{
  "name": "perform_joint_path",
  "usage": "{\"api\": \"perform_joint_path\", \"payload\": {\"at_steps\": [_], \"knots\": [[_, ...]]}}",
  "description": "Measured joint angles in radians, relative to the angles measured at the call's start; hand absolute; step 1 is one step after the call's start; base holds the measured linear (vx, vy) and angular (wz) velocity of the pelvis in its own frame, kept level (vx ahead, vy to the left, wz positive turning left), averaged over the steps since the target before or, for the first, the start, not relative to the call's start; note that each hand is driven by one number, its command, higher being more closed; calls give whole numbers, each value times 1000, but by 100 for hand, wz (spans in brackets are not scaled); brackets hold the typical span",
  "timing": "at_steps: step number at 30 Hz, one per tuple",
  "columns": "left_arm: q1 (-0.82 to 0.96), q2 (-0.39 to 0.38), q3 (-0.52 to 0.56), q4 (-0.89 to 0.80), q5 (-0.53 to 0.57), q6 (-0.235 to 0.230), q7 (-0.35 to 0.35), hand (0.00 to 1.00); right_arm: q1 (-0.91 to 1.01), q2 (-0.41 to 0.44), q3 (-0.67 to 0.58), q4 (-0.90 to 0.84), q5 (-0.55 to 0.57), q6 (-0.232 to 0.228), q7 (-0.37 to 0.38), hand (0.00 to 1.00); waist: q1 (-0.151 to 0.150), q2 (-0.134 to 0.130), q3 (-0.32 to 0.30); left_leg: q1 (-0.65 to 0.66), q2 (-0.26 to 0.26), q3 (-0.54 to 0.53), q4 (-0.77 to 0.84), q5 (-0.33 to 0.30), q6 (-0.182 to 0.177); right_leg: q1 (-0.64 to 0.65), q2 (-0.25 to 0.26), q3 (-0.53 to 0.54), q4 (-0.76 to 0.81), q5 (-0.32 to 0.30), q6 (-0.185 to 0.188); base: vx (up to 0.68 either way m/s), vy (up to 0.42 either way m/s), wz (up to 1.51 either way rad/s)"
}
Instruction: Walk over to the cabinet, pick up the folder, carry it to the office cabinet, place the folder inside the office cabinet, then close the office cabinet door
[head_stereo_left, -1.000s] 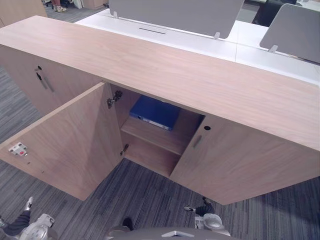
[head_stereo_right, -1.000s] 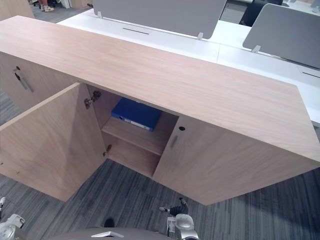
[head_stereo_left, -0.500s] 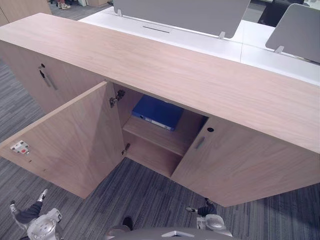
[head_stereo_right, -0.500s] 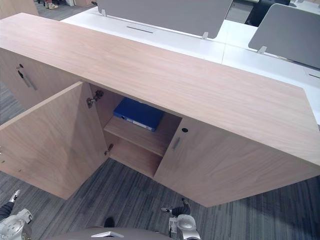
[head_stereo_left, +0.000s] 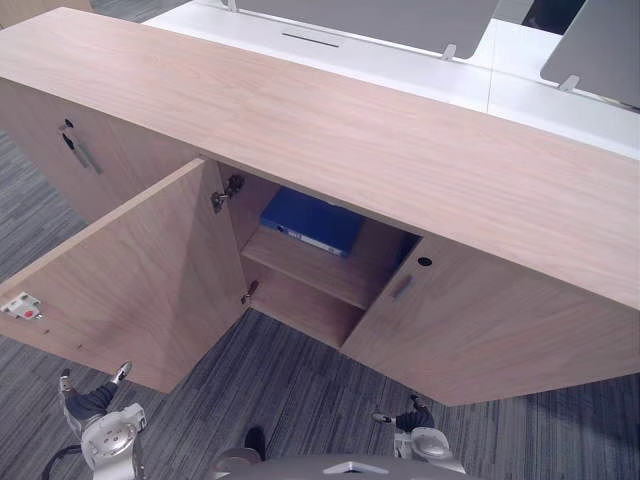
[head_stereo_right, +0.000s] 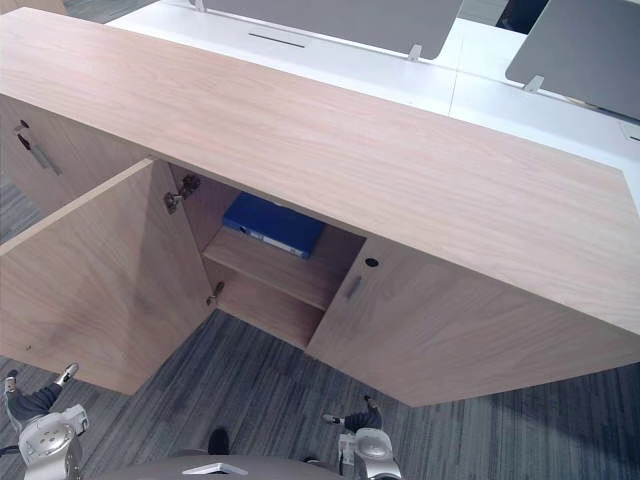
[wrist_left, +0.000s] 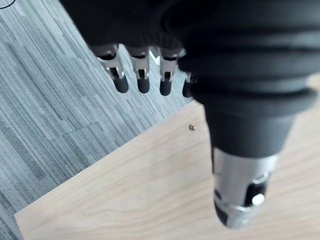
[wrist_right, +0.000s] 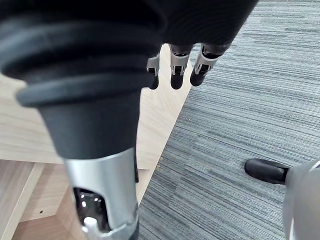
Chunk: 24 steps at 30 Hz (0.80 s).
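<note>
Left hand (head_stereo_left: 90, 402) and right hand (head_stereo_left: 408, 416) hang loose-fingered, empty. The blue folder (head_stereo_left: 312, 222) lies shelved well ahead, between them.

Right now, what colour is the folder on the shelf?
Blue folder, clearest in the left eye view.

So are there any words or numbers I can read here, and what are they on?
White label on the blue folder spine: too small to read.
White fitting with a red spot on the open cabinet door: too small to read.
I can make out no other words or numbers.
</note>
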<state>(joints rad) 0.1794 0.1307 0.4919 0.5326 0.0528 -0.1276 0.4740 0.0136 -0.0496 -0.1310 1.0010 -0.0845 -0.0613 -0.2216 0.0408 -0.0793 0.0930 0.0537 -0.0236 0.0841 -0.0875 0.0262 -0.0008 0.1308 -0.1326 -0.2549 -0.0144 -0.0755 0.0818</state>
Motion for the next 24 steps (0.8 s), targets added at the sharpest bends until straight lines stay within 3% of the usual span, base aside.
{"api": "perform_joint_path", "payload": {"at_steps": [1, 2, 3, 4, 5, 7, 9, 11, 13, 16, 24], "knots": [[0, 0, 0, 0, 0, 0, 0, 0, 0, 0, -1, 0, 0, 0, 0, 0, -1, 0, 1, 0, 0, 1, 0, 0, 0, 0, 0, 0, 0, 0, 0, -10, -13, -6], [-19, 18, 53, -5, 3, 13, -9, 0, 2, 0, -17, 5, 0, 0, 1, 0, 2, 16, 10, 2, 1, 5, 0, -2, 0, 0, 0, 7, -1, 1, 0, -8, -9, -10], [-30, 44, 117, -16, 2, 28, -16, 0, 6, -2, -29, 10, 1, 0, 1, 0, 3, 12, 7, 3, 3, 8, 0, -4, -3, -2, 0, 13, -1, 3, 2, -9, -12, -20], [-64, 176, 253, -15, -21, 54, -48, 0, 4, -7, -33, 3, 8, 1, 17, 0, 1, 4, 2, 4, 11, 19, 1, -7, -7, -9, 2, 28, 0, 5, 5, -19, -37, -24], [-124, 400, 293, 53, -52, 71, -79, 0, 16, -10, -29, -2, 13, 0, 39, 0, 16, -9, -7, -1, 22, 27, 1, -12, -14, -25, 16, 41, 4, 5, 5, -20, -55, -26], [-244, 684, 251, 178, -63, 70, -85, 0, 28, -2, -30, 0, 19, 0, 39, 0, 35, -22, -15, -1, 36, 42, 1, -11, -19, -35, 28, 65, 19, 7, 1, -13, -55, -15], [-421, 912, 133, 322, -55, 54, -118, 0, 32, -17, -8, -2, 20, 0, 41, 0, 36, -9, -27, 0, 39, 44, 1, -5, -15, -47, 32, 90, 29, 20, -18, -12, -3, -16], [-516, 947, 87, 379, -47, 38, -142, 0, 28, -22, 13, -5, 19, -1, 46, 0, 29, 6, -35, -3, 30, 58, 1, -4, -12, -52, 25, 98, 26, 28, -24, -29, 41, -22], [-570, 928, 14, 430, -39, 32, -167, 0, 18, -20, 51, -9, 19, -2, 55, 0, 9, 18, -36, -21, 17, 64, 1, 0, -4, -72, 13, 108, 22, 27, -24, -62, 45, -10], [-592, 885, -5, 470, -28, 41, -183, 0, 32, -16, 80, -23, 18, -1, 71, 0, 10, 18, -36, -26, 17, 69, 1, 3, -1, -80, 13, 112, 22, 27, -23, -51, 1, -6], [-613, 876, -48, 471, -21, 45, -197, 0, 18, -19, 100, -94, 17, -21, 71, 0, 44, 17, -30, -38, 15, 81, 4, 8, 3, -99, 11, 132, 26, 29, -20, -10, 0, -3]]}}
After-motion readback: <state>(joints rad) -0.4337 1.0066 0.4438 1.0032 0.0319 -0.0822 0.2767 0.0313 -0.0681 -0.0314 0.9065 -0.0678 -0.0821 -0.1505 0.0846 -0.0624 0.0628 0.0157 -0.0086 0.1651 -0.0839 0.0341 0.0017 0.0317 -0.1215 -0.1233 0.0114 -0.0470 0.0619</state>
